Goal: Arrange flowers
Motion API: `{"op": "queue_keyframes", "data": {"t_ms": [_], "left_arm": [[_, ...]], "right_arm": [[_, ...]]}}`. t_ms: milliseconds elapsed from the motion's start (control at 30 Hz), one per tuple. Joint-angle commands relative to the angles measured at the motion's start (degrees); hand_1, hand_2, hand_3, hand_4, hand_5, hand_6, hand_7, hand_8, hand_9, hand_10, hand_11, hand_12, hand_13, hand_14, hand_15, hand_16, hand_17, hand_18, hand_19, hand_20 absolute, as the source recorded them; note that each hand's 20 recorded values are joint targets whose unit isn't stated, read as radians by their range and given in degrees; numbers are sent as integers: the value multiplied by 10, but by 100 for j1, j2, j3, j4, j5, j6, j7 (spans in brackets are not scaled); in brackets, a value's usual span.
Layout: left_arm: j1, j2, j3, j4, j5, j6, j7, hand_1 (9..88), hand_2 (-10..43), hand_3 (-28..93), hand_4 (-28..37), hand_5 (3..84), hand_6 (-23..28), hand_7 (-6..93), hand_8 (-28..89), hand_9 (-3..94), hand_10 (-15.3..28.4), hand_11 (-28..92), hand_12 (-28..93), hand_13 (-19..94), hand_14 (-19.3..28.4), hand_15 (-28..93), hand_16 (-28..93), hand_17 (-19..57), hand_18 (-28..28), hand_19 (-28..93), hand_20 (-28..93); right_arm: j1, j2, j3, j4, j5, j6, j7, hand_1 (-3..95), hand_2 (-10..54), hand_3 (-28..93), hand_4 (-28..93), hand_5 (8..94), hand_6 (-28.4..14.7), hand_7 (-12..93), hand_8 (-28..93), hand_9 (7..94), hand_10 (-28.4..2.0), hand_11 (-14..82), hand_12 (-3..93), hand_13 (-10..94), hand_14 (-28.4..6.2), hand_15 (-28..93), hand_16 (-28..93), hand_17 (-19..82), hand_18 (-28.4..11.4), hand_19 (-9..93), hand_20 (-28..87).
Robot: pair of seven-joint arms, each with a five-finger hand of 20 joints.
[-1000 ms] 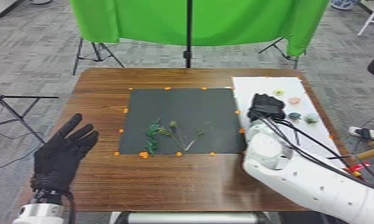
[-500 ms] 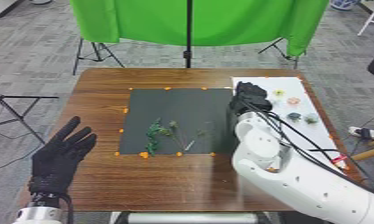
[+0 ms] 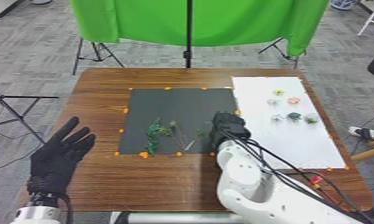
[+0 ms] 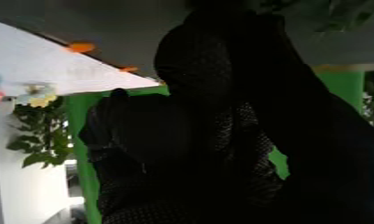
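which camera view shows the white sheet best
The head view, which takes in nearly all the white sheet and its flowers from above. The right wrist view catches a slanted, cut-off part.

Downward head and close wrist views share paper (image 3: 294,145).
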Motion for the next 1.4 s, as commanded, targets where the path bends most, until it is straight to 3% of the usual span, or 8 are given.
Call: {"op": "queue_keyframes", "data": {"t_ms": [33,200,333,533,967,1133,1267,1400], "left_arm": [[18,-108,13,-3,74,-26,-87,235,35,821,-251,379,81,115,-94,350,202,232,116,218,274,502,-74,-113,269,511,167],[95,-170,-16,-10,97,-72,-83,235,34,826,-248,380,82,114,-94,350,201,231,116,219,274,502,-74,-112,269,510,167],[149,-133,-27,-26,60,-37,-35,238,35,829,-238,381,82,112,-94,350,202,231,117,218,274,501,-74,-112,269,510,166],[96,-240,-32,-23,140,-87,-152,239,35,828,-233,382,83,112,-94,350,201,231,117,218,275,501,-73,-113,269,510,166],[69,-435,-116,-23,253,-160,-325,239,37,826,-233,385,84,111,-93,350,202,230,117,218,275,503,-74,-113,269,510,167],[50,-415,-78,34,180,-157,-254,237,35,825,-238,384,84,111,-92,351,202,231,117,218,274,502,-74,-113,269,510,167],[60,-374,-79,45,133,-129,-145,225,40,817,-255,381,82,111,-93,350,202,230,117,218,274,501,-74,-113,269,510,168],[43,-394,-85,43,153,-131,-138,215,44,815,-274,379,81,112,-93,350,203,229,117,218,274,500,-73,-112,269,510,169]], "right_arm": [[-115,6,61,-73,43,-222,5,527,-95,677,-283,892,-25,198,96,892,-118,427,229,794,-98,737,201,375,-251,932,385],[-297,127,294,-233,161,-202,-61,511,-95,645,-283,852,-31,182,63,858,-121,399,220,758,-109,725,186,342,-256,929,347],[-407,123,427,-320,187,-217,-110,449,-95,670,-283,835,-27,174,39,843,-127,407,201,747,-112,730,182,334,-261,931,335],[-447,98,441,-304,154,-347,-81,400,-95,694,-283,824,-23,184,-98,831,-131,412,196,736,-116,738,181,327,-269,930,332],[-360,603,807,-662,103,167,-250,388,-95,693,-283,818,-24,189,-110,829,-134,419,195,732,-119,741,179,324,-273,929,331],[-218,1129,1164,-541,266,537,-366,377,-95,699,-283,834,-21,191,-111,841,-131,426,198,746,-115,745,180,335,-271,931,339],[-224,1564,1459,-428,279,888,-435,373,-95,708,-283,779,-26,178,-114,802,-136,413,193,713,-119,741,181,309,-265,913,335],[-184,1834,1585,-243,372,934,-445,371,-95,723,-282,735,-31,173,-116,773,-139,417,191,688,-122,746,176,291,-261,898,339]]}}
